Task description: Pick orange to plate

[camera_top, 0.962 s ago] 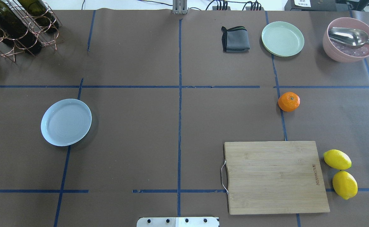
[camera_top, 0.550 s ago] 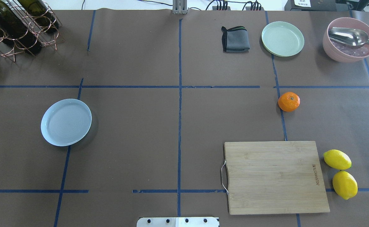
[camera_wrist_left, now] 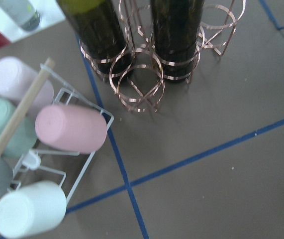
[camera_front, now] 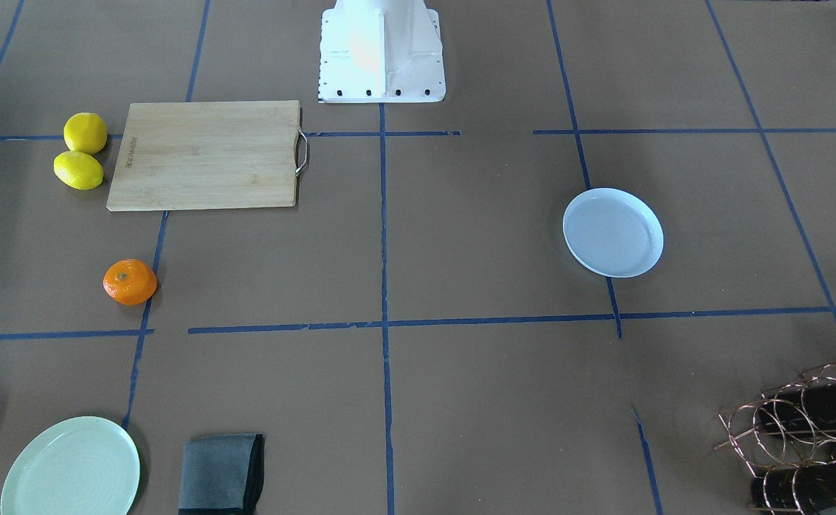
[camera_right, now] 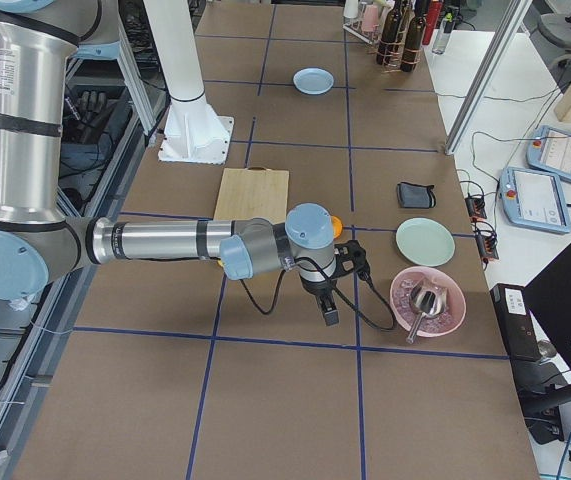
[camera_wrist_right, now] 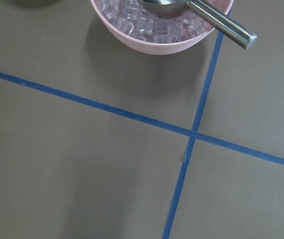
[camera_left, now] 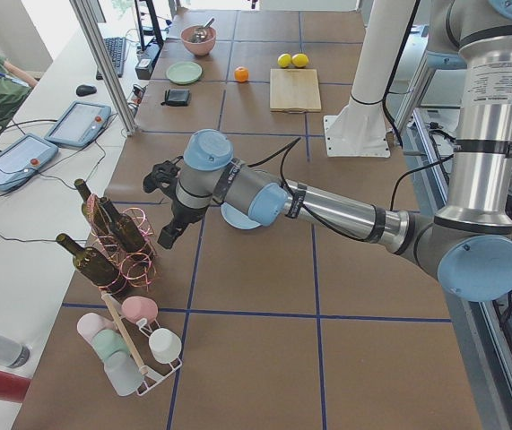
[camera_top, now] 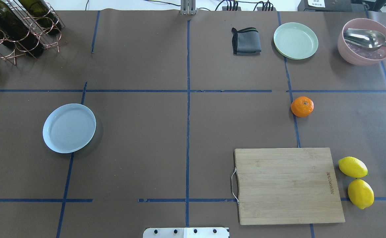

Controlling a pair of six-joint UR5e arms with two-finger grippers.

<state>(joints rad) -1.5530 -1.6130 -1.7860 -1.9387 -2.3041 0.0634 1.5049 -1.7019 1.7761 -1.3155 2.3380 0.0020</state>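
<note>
Right claw (camera_right: 327,312) above brown table (camera_top: 140,138), blue tape grid (camera_top: 188,132); orange (camera_top: 302,106) on tape

Table (camera_top: 140,158) is wearing brown paper with a blue tape grid. Bluish-white plate (camera_top: 69,128) is sitting on the robot's left half, well apart from the rest. On the right half, the orange (camera_top: 302,106) is resting on a tape line, between the pale green plate (camera_top: 295,40) and the cutting board (camera_top: 287,185). Two lemons (camera_top: 352,167) are lying just beside the board. Folded grey cloth (camera_top: 246,41) is lying near the green plate, and the pink bowl (camera_top: 348,53) is standing at the far right. Wine rack (camera_front: 782,422) and cup rack (camera_left: 130,340) are occupying the far left end.
</note>
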